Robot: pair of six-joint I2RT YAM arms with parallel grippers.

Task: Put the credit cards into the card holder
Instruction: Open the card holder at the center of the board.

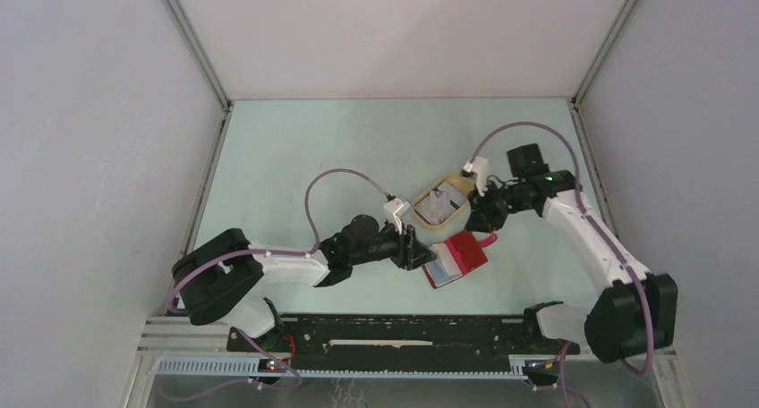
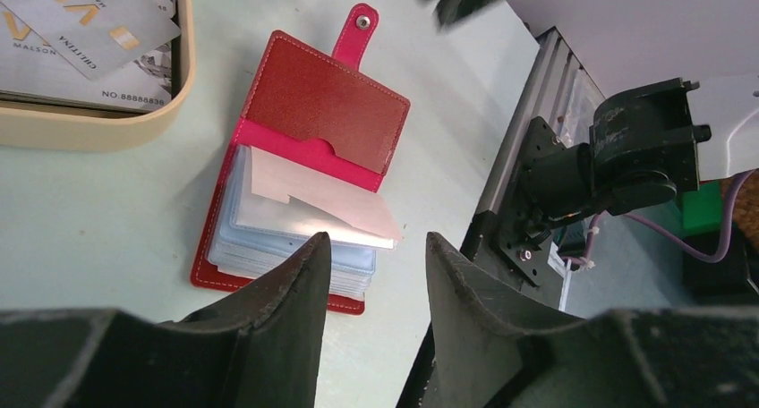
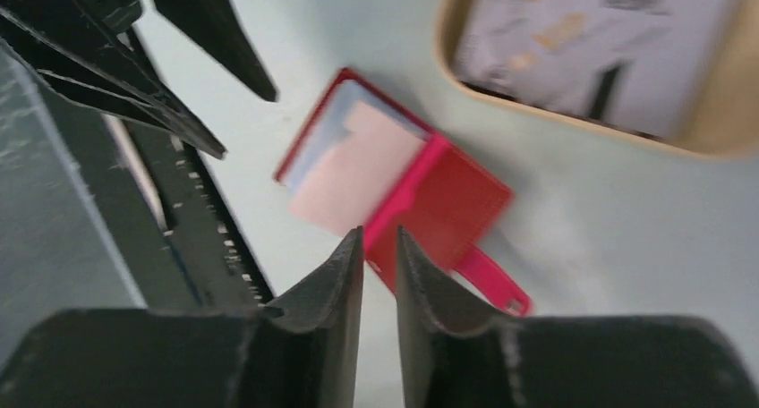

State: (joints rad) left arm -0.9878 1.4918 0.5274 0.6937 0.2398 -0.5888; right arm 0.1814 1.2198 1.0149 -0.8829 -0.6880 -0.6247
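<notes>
The red card holder (image 1: pixel 464 254) lies open on the table. In the left wrist view its red cover (image 2: pixel 322 104) is folded back, and a pale pinkish card (image 2: pixel 313 202) lies on the blue-grey sleeves (image 2: pixel 260 247). Several whitish credit cards (image 2: pixel 81 32) lie in the beige tray (image 1: pixel 457 186). My left gripper (image 1: pixel 421 250) is open and empty just left of the holder, its jaws (image 2: pixel 376 247) over the holder's near edge. My right gripper (image 1: pixel 481 218) hovers above the holder (image 3: pixel 447 202); its jaws (image 3: pixel 379 238) stand a narrow gap apart, with nothing between them.
The beige tray's rim (image 2: pixel 89 126) stands just behind the holder, close to both grippers. The black mounting rail (image 1: pixel 394 332) runs along the near table edge, a little way from the holder (image 2: pixel 519 193). Grey walls close in the left, right and back.
</notes>
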